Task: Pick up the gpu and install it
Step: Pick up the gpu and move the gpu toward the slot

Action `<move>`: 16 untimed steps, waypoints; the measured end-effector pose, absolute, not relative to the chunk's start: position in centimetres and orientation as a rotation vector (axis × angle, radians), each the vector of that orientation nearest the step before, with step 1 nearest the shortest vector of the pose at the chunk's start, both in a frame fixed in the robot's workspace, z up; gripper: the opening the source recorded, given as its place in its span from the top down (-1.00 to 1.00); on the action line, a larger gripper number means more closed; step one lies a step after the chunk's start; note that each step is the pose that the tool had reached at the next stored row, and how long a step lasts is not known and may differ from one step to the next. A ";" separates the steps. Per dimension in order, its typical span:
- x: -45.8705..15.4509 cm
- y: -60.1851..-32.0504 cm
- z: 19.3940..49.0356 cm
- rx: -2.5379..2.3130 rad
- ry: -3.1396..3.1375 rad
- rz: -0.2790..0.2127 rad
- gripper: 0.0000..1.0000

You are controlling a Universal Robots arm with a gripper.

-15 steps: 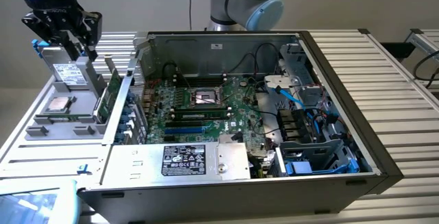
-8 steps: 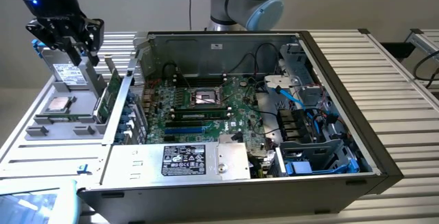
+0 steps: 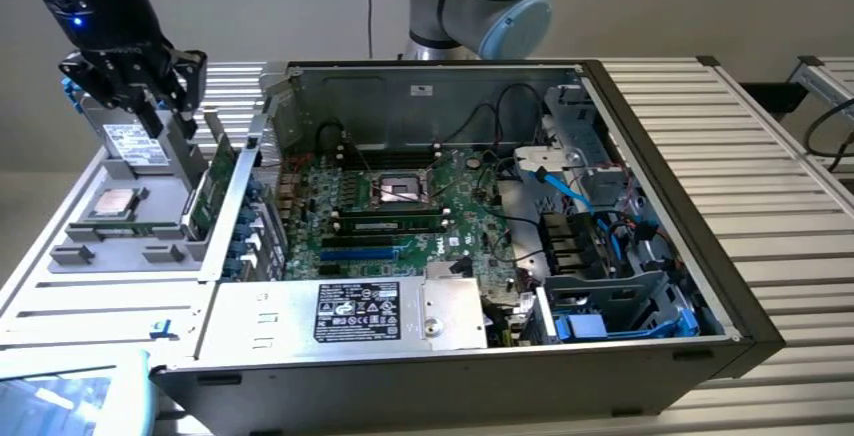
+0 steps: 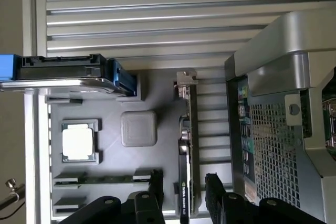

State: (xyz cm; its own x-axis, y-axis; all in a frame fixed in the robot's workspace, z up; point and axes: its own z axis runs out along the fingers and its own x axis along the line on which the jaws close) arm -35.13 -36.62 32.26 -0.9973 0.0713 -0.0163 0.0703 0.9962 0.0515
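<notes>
The gpu is a green card standing on its long edge in a slot of the grey parts tray, at the exterior view's left, beside the open computer case. In the wrist view the gpu appears edge-on, its silver bracket at one end. My gripper hangs above the tray, over the card and apart from it. Its black fingers are open, and the card's edge lines up with the gap of the gripper. Nothing is held.
A silver hard drive stands upright in the tray close to the gripper. A CPU and a RAM stick lie in the tray. The large green motherboard lies inside the open case, whose power supply sits at the front.
</notes>
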 end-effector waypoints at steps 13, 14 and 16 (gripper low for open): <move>-35.1 -36.8 29.9 0.110 3.121 0.080 0.07; -35.1 -36.9 29.7 0.110 3.121 0.080 0.07; -35.1 -37.1 29.4 0.111 3.121 0.080 0.07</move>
